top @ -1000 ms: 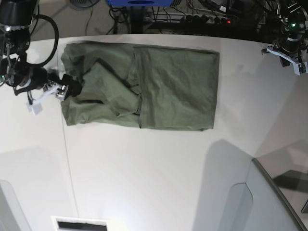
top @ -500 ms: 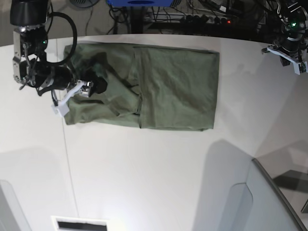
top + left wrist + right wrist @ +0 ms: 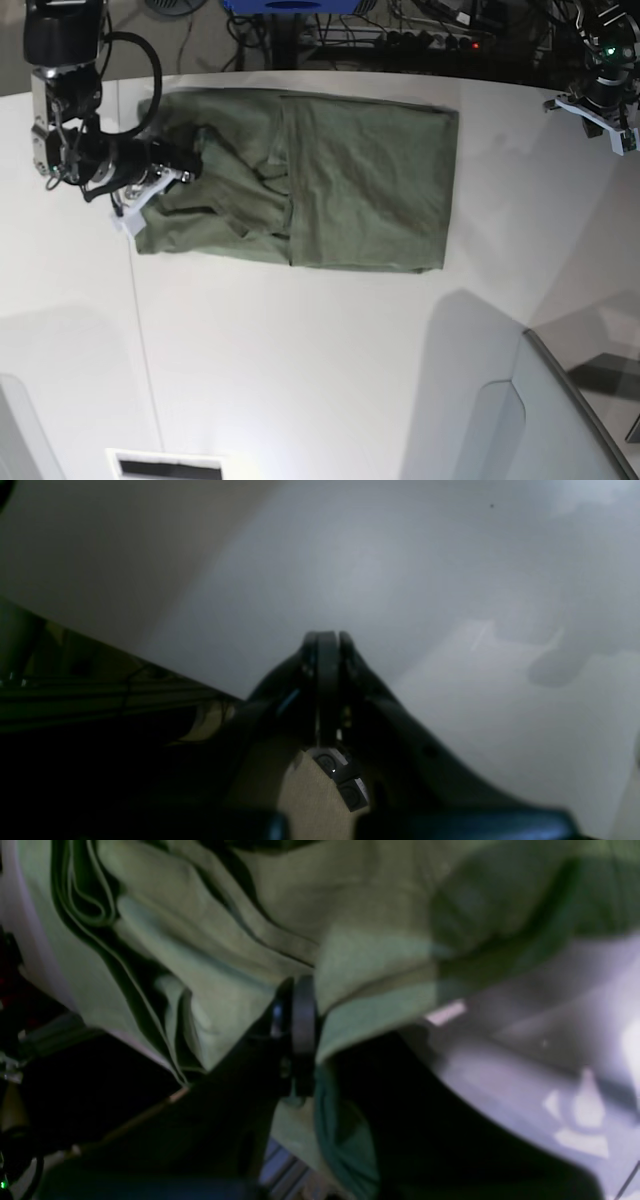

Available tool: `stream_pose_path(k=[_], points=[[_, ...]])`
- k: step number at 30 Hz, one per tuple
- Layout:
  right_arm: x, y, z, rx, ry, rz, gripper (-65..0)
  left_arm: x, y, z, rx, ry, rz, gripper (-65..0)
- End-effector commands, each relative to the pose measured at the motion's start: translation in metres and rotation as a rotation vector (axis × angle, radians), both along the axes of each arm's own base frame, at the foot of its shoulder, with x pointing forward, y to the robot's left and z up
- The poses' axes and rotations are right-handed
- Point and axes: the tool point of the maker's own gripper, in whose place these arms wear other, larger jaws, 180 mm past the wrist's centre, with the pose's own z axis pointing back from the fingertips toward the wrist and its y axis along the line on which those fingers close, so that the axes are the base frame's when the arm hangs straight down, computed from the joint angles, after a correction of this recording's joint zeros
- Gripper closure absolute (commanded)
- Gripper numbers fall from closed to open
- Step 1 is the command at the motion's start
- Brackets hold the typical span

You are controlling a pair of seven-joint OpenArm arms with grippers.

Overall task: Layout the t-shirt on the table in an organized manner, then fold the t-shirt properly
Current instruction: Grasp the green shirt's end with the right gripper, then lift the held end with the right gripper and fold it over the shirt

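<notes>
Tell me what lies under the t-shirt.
The t-shirt lies on the white table, bare all around it. Several folded layers overlap near the right gripper, shut on a fold. Whatever lies under those layers, and the tabletop beneath the cloth, is covered.

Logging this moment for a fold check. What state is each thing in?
t-shirt: lying on the table, partly folded, its left end rumpled.
right gripper: shut on a fold of the t-shirt.
left gripper: shut, empty, above bare table.
</notes>
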Motion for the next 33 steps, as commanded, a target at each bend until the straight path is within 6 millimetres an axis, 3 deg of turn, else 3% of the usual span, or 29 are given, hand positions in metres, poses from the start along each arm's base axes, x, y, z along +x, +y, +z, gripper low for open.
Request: stream_pose_path(k=[1, 5, 9, 11, 14, 17, 23, 29, 33], points=[[0.006, -0.007, 0.003, -0.020, -0.021, -0.009, 0.0, 0.004, 0.006, 0.011, 0.029, -0.030, -0.006, 0.0], [0.007, -0.030, 0.003, -0.067, -0.019, -0.030, -0.2, 0.004, 0.006, 0.011, 0.029, -0.028, -0.006, 0.0], [0.008, -0.060, 0.006, -0.108, 0.016, -0.174, -0.2, 0.004, 0.006, 0.011, 0.029, -0.028, -0.006, 0.0], [0.013, -0.069, 0.021, -0.145, -0.027, -0.173, -0.2, 0.004, 0.006, 0.011, 0.029, -0.028, -0.006, 0.0], [0.019, -0.064, 0.044, -0.175, -0.068, -0.201, -0.2, 0.005, 0.006, 0.011, 0.028, -0.030, -0.005, 0.0], [0.021, -0.036, 0.062, -0.178, -0.079, -0.180, -0.2, 0.007, 0.005, 0.011, 0.026, -0.032, -0.009, 0.0], [0.014, 0.035, 0.075, -0.128, -0.023, -0.107, -0.2, 0.018, -0.024, -0.004, -0.017, -0.009, -0.091, 0.0], [0.006, 0.083, 0.076, -0.107, 0.048, -0.064, -0.2, 0.023, -0.029, -0.012, -0.043, -0.011, -0.088, 0.0], [0.004, 0.101, 0.079, -0.111, 0.066, -0.049, -0.2, 0.039, -0.058, -0.036, -0.107, 0.016, -0.149, 0.0]])
